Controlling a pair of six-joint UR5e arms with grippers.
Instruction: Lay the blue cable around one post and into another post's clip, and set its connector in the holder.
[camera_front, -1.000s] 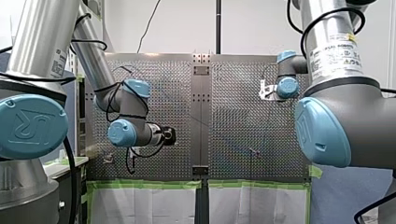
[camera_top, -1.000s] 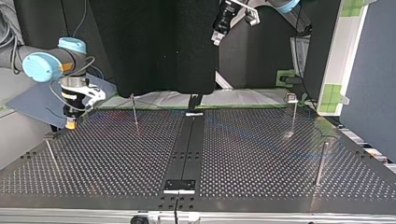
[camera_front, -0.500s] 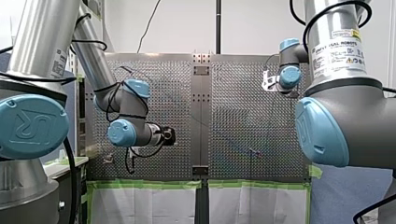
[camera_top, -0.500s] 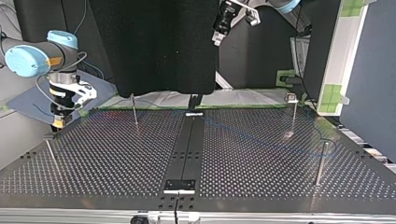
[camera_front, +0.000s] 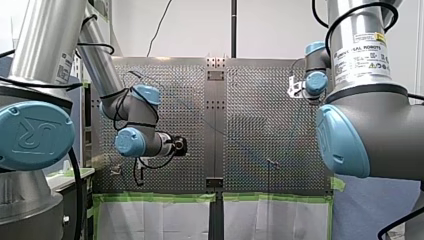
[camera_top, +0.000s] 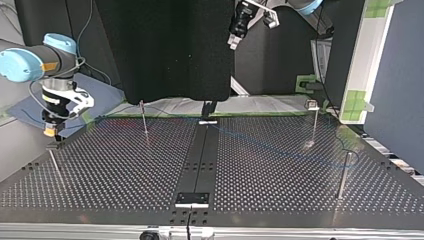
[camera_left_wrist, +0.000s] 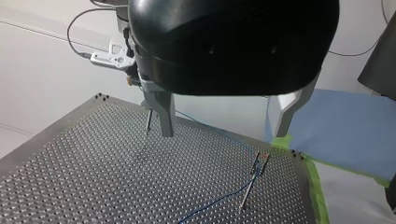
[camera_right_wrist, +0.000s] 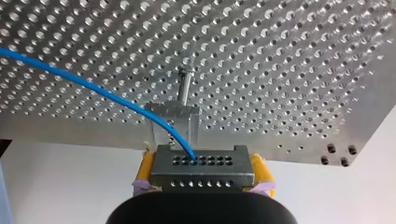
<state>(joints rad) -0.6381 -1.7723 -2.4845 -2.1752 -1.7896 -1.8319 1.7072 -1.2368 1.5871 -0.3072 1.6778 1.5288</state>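
- My right gripper (camera_right_wrist: 203, 173) is clamped on the connector (camera_right_wrist: 203, 161), with yellow pads (camera_right_wrist: 145, 169) at both its ends.
- The holder (camera_right_wrist: 171, 116) stands just ahead of the connector, near the table (camera_top: 125, 170) edge at the top view's left. I cannot tell whether they touch.
- The cable (camera_right_wrist: 88, 84) leaves the connector and runs out across the table.
- My left gripper (camera_left_wrist: 224, 123) hangs high, fingers wide apart and empty.
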